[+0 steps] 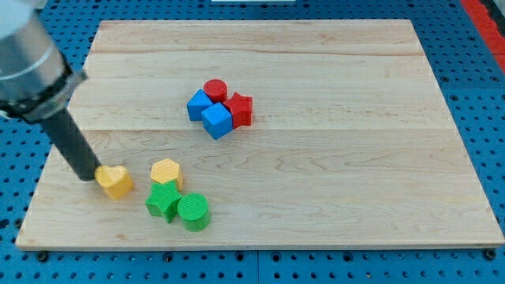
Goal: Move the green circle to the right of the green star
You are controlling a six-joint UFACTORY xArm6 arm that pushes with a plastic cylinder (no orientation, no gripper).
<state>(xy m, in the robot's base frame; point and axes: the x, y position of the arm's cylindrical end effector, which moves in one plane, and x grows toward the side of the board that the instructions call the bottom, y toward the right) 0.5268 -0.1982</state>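
The green circle [193,211] lies near the view's bottom, touching the right side of the green star [164,202]. A yellow hexagon [166,172] sits just above the star. A yellow heart [116,181] lies to the left of them. My tip [88,177] rests on the board right at the heart's left edge, well left of the green blocks. The dark rod slants up to the view's top left.
A cluster in the board's middle holds a red cylinder [215,90], a red star [240,108] and two blue blocks [216,120] [198,103]. The wooden board [331,158] lies on a blue pegboard.
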